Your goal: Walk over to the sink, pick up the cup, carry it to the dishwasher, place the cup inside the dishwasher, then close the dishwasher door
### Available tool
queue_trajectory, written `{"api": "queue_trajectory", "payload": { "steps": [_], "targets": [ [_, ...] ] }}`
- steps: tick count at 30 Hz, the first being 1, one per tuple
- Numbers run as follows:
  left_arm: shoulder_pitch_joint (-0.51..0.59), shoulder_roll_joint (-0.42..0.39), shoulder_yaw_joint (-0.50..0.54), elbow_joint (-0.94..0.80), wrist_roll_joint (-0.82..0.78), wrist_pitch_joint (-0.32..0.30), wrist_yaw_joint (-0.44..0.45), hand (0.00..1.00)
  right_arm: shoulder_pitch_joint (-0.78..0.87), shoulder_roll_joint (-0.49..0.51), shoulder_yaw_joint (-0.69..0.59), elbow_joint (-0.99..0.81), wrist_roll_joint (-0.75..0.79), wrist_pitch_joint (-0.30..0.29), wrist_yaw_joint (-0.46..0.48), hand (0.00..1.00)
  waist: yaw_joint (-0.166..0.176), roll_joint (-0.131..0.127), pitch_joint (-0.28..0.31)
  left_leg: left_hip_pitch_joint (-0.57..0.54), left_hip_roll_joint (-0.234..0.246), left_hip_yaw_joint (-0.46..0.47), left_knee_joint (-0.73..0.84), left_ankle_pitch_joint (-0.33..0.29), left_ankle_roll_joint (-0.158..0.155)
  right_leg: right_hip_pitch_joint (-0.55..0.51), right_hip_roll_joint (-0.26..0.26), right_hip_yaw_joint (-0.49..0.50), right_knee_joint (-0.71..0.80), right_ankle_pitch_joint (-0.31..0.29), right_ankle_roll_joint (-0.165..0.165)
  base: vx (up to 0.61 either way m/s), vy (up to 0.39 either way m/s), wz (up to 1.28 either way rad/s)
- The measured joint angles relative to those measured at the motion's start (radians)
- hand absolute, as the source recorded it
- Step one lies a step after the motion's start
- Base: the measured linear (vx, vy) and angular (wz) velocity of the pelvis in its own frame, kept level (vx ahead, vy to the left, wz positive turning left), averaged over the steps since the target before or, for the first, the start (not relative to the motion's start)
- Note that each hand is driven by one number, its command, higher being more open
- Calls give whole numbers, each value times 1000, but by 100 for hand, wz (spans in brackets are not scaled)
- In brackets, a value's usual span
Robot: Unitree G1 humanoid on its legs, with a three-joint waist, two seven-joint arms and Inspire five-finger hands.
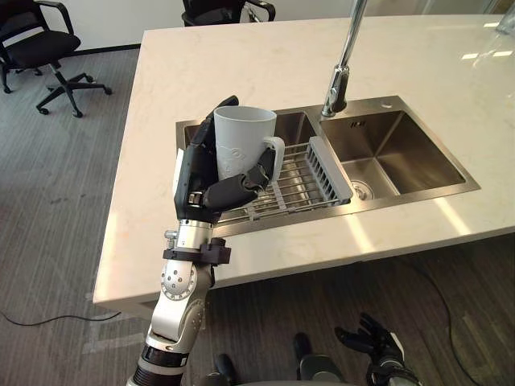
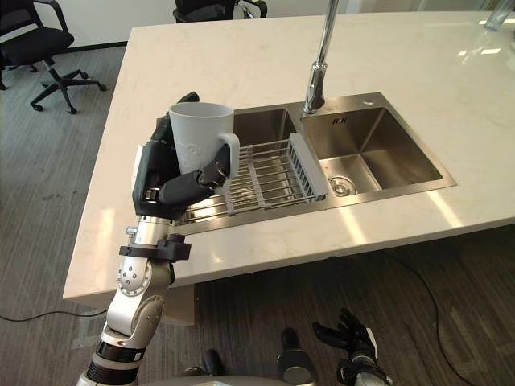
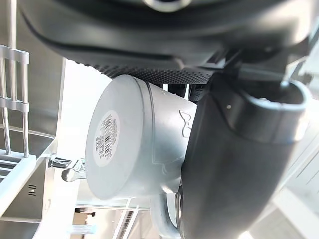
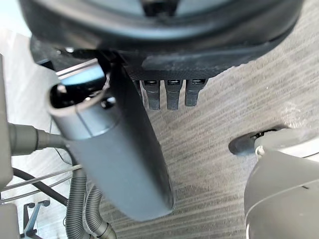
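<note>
Cup [image 1: 241,138]: pale grey-white mug, smooth matt wall, round, slightly tapered, with 1 loop handle turned to the robot's right. It is upright, raised clear of the bench and over the sink's left end. A flat round base with a white printed label shows in the left wrist view. Its inside cannot be seen.

Left hand [image 1: 195,173]: dark, jointed, on a silver-grey arm. The fingers [image 1: 222,106] curl round the cup's far side and the thumb wraps across the near lower wall, hiding that part.

Rack [image 1: 310,178]: grey drying rack of thin parallel bars with a slotted end wall, lying across the left basin; its near-left corner is hidden behind the hand.

Sink [image 1: 451,191]: brushed steel, rectangular, 2 basins, with a round drain in the right one.

Tap [image 1: 338,84]: polished metal stem at the sink's back rim, cut off at the picture's top.

Bench [image 1: 241,56]: pale, glossy stone-like slab with faint veining.

Right hand [image 1: 375,338]: hanging low over the grey ribbed carpet [image 1: 48,201], fingers loosely spread and holding nothing.

Chair [image 1: 40,48]: black, on castors, partly cropped.
</note>
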Motion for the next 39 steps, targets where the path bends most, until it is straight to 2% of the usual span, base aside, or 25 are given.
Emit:
{"api": "queue_trajectory", "payload": {
  "steps": [2,3,4,5,7,9,11,12,13,14,15,16,17,18,19,20,21,24,28,30,34,37,39],
  "targets": [
    [7,1,4,3,0,0,1,30,14,1,23,8,1,0,1,90,22,-10,-5,-15,-5,-32,22,1,0,43,21,-5,80,-83,11,-45,-73,42],
    [5,1,8,2,0,-2,2,30,14,0,34,11,1,0,2,90,32,-16,-8,-30,-9,-39,33,4,-1,58,25,-8,69,-105,3,-59,-115,32],
    [5,1,13,-3,-1,-9,2,30,4,0,51,16,2,0,1,90,60,-29,-10,-64,-22,-43,52,15,-3,78,22,-13,-1,-133,-42,-111,-143,34],
    [7,-6,17,-4,-1,-8,2,30,-25,-2,53,30,4,0,0,90,68,-14,-4,-105,-16,-63,62,33,-7,85,36,-20,-73,-116,-126,-103,-121,35],
    [12,-12,7,-4,-3,-2,2,30,-61,2,53,41,14,-1,-9,90,77,8,15,-123,7,-99,54,66,-17,96,69,-51,-111,-78,-144,-155,-100,37],
    [15,-12,-29,-5,-4,-2,2,30,-62,7,53,34,14,-15,-11,90,85,10,19,-135,31,-137,46,102,-39,98,102,-85,-104,-67,-162,-195,-140,46],
    [13,-10,-50,-10,-5,-2,1,30,-62,6,40,29,20,-27,-26,90,78,6,24,-152,30,-176,27,141,-67,93,95,-143,-114,-51,-191,-208,-94,74],
    [13,-11,-80,-18,-8,-2,1,30,-59,6,25,25,36,-31,-35,90,71,4,29,-177,24,-159,107,94,-39,83,80,-178,-116,-47,-199,-213,-49,78],
    [13,-10,-96,-20,-10,-2,-1,30,-54,3,22,24,42,-31,-43,90,69,2,30,-179,19,-148,150,65,-23,81,71,-191,-117,-44,-200,-199,-44,82],
    [10,-10,-126,-23,-12,-2,-6,30,-47,-10,20,23,41,-31,-48,90,64,-3,33,-160,15,-140,216,5,-17,80,55,-217,-119,-37,-198,-199,22,78],
    [2,-9,-153,-23,-17,-2,-10,30,-35,-10,21,22,41,-31,-48,90,56,0,31,-127,20,-131,251,-50,-19,80,44,-243,-125,-32,-196,-152,62,73],
    [-2,-10,-163,-24,-22,-2,-15,30,-29,-13,20,21,41,-31,-48,90,56,2,30,-106,26,-123,253,-74,-22,80,40,-255,-132,-26,-192,-169,111,65],
    [-10,-14,-177,-24,-22,-2,-22,30,-19,-11,20,21,41,-31,-48,90,55,14,23,-56,27,-103,223,-105,-32,81,34,-272,-149,-14,-185,-110,128,50],
    [-13,-19,-182,-24,-22,-2,-23,30,-13,-9,20,20,41,-31,-47,90,53,21,19,12,22,-90,118,-114,-40,81,33,-286,-166,-4,-177,-97,146,46],
    [-15,-16,-179,-23,-22,-3,-22,30,-13,0,17,26,40,-30,-47,90,53,21,17,38,10,-90,50,-95,-49,82,25,-289,-170,0,-173,-69,164,31],
    [-14,-7,-170,-22,-22,-3,-19,30,-11,18,10,16,40,-28,-46,90,56,9,16,68,-24,-90,-25,-51,-27,87,3,-289,-182,22,-148,-46,171,18],
    [-14,-5,-164,-21,-22,-3,-19,30,-9,20,10,14,40,-28,-43,90,56,9,15,72,-33,-92,-35,-46,-24,91,-4,-292,-189,29,-141,-36,204,15],
    [-14,-5,-129,-21,-22,-3,-17,30,-14,20,7,14,40,-27,-39,90,57,7,14,75,-67,-95,-30,-50,-8,106,-32,-293,-202,46,-115,-10,144,8],
    [-13,-4,-121,-21,-22,-2,-17,30,-17,19,5,14,31,-25,-37,90,54,5,13,68,-91,-135,-7,-63,11,110,-54,-266,-161,48,-110,-3,141,31],
    [-11,-2,-124,-21,-22,-2,-20,30,-13,19,5,14,31,-22,-36,90,54,0,10,70,-102,-174,0,-64,13,111,-55,-172,-129,37,-114,9,135,53],
    [30,6,-65,-23,-22,-7,-19,30,-23,19,7,14,30,-20,-30,90,62,-24,-5,42,-134,-211,9,-62,19,118,-75,-127,-147,-21,-101,-8,9,34],
    [101,5,-25,-26,-22,-7,-17,30,-20,17,11,13,31,-20,-25,90,64,-15,-10,25,-130,-262,27,-60,17,149,-66,-180,-170,-20,-96,1,-72,50],
    [127,-1,-13,-46,-22,-2,-9,30,-15,13,15,8,31,-20,-27,90,73,-12,-12,-10,-128,-320,39,-50,3,154,-61,-239,-172,-22,-94,9,-128,81]
  ]
}}
